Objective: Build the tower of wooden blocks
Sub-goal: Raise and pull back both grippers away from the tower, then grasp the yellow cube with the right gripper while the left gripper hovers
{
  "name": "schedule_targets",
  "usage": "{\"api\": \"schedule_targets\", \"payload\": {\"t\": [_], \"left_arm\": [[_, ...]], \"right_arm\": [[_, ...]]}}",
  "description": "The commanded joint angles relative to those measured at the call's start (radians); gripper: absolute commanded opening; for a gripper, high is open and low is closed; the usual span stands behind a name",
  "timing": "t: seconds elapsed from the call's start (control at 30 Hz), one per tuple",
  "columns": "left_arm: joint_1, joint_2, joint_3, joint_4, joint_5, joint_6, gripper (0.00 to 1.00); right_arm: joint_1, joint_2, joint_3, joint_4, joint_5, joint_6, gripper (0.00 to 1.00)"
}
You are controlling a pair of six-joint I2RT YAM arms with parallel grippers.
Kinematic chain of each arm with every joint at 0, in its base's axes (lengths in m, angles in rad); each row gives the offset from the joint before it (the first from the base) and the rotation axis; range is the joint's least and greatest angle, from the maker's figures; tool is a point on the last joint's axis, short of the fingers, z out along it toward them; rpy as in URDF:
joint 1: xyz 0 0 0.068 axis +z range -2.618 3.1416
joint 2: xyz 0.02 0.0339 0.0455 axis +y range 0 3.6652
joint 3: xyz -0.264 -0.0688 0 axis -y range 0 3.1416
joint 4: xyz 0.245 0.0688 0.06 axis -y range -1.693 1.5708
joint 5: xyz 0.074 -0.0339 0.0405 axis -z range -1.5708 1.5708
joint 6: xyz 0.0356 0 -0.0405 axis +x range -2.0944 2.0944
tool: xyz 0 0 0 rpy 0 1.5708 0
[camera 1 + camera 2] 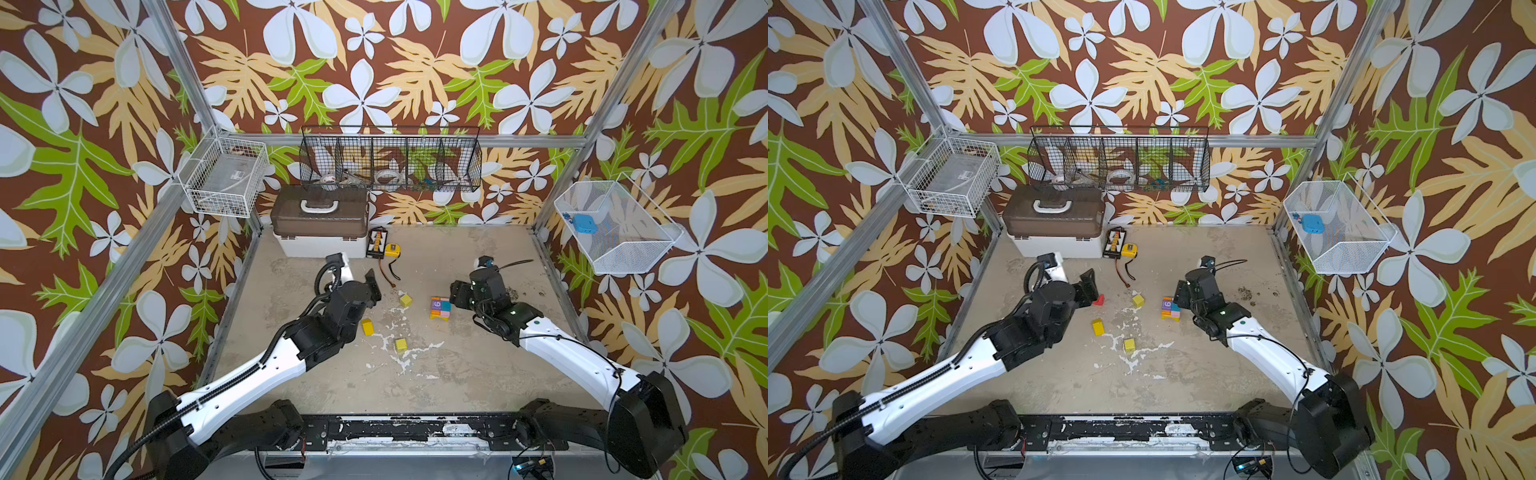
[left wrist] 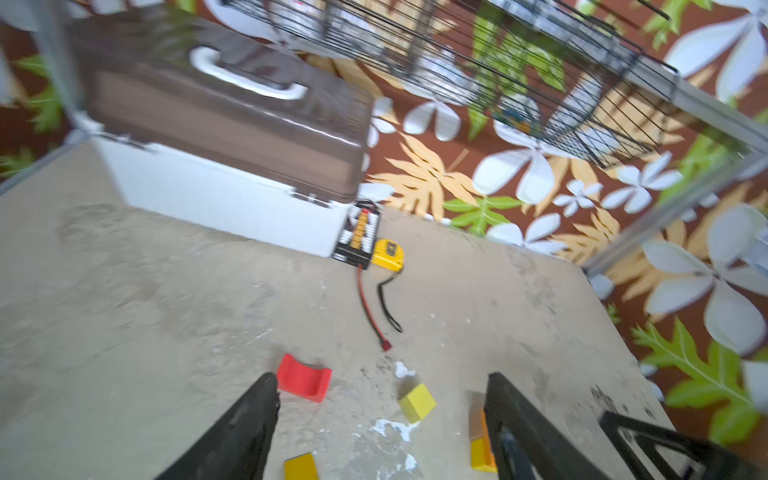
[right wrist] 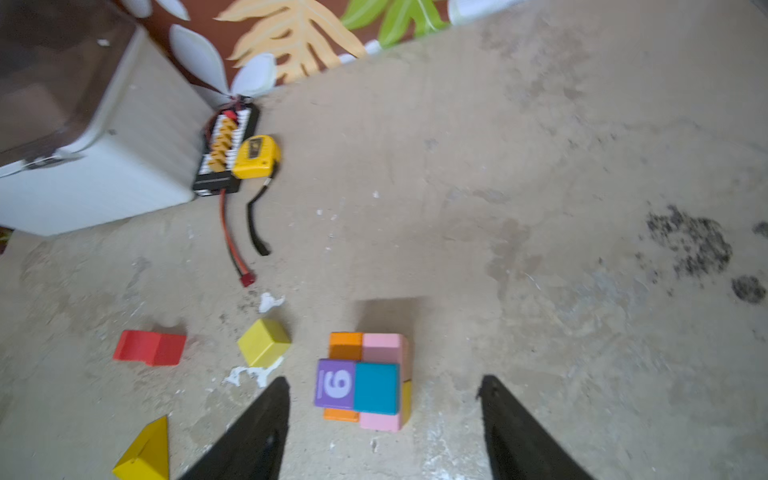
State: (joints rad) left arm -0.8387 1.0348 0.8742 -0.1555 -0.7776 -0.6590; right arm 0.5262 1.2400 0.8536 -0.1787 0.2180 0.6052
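Observation:
The tower (image 1: 439, 308) (image 1: 1170, 308) is a short stack right of centre. In the right wrist view the tower (image 3: 365, 382) shows a purple "9" block (image 3: 336, 384) and a teal block (image 3: 377, 388) on pink, orange and yellow layers. My right gripper (image 3: 384, 380) (image 1: 457, 293) hovers open beside and above it, holding nothing. My left gripper (image 2: 380, 378) (image 1: 1090, 286) is open and empty over a red arch (image 2: 303, 378) (image 1: 1099, 300). Loose yellow blocks lie at the far cube (image 1: 405, 300), the bar (image 1: 367, 327) and the near cube (image 1: 400, 345). A yellow wedge (image 3: 145, 455) shows in the right wrist view.
A brown-lidded white toolbox (image 1: 320, 226) stands at the back left, with a black connector board (image 1: 376, 243), a yellow tape measure (image 1: 392, 249) and loose cables (image 1: 390, 276) beside it. Wire baskets hang on the back wall (image 1: 390, 160) and the side walls.

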Motion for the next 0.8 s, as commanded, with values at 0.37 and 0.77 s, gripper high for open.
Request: {"api": "schedule_targets", "payload": {"t": [0.37, 0.77], "left_arm": [[0.01, -0.272, -0.372, 0.361, -0.271, -0.022, 0.97], [0.1, -0.176, -0.36, 0.351, -0.08, 0.076, 0.99]], "right_arm": [[0.277, 0.389, 0.407, -0.19, 0.213, -0.198, 1.0], [0.279, 0.802, 0.647, -0.299, 0.127, -0.265, 1.0]]}}
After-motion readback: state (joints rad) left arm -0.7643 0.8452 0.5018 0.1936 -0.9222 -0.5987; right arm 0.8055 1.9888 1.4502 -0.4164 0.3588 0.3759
